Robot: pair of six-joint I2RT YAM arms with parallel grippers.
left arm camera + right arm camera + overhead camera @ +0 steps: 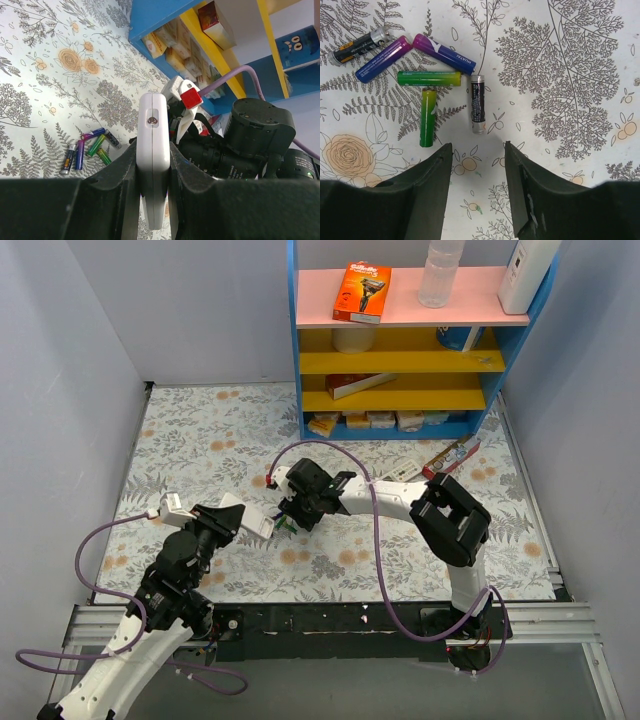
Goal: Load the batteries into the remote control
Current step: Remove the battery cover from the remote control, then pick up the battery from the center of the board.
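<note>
Six batteries (429, 78) lie clustered on the floral tabletop (200, 440), grey walls (60, 360) around.

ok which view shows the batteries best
The right wrist view: all six batteries lie large and unblocked ahead of the open right gripper. The left wrist view shows them small, left of the remote. The top view hardly shows them.

1. purple-blue battery (444, 52), white lettering: "HUATAI".
2. orange box (362, 291) on the pink shelf (460, 310): "Gillette".
3. black battery (478, 103): print too small to read.
</note>
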